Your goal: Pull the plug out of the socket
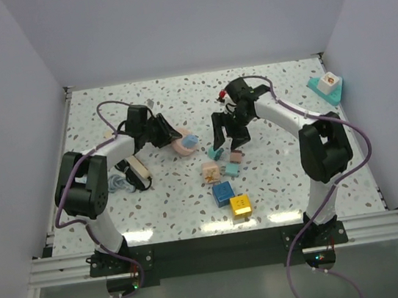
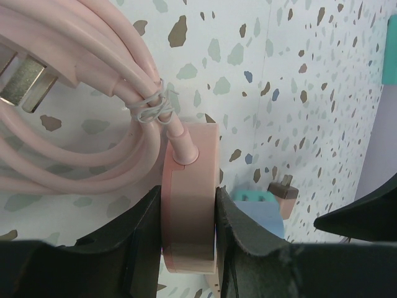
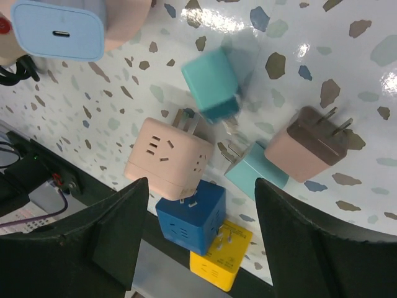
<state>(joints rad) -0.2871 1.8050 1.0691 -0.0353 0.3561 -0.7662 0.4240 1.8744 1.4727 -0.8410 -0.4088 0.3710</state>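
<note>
The left gripper [image 2: 189,211] clamped a pink socket block [image 2: 189,155]; the right gripper [image 3: 201,186] hung open and empty over loose cube adapters [image 3: 167,158]. The cream power strip [image 1: 137,169] lay apart, left of the left gripper, beside that arm.

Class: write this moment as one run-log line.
left gripper: shut on pink socket | right gripper: open above loose plugs | blue charger: on socket

I log the socket [image 1: 135,165], a pink block, held in the left gripper. The plug [image 1: 145,179], a blue charger, sits on it. I cannot tell whether it is seated. The socket's thick cord coils just left.
</note>
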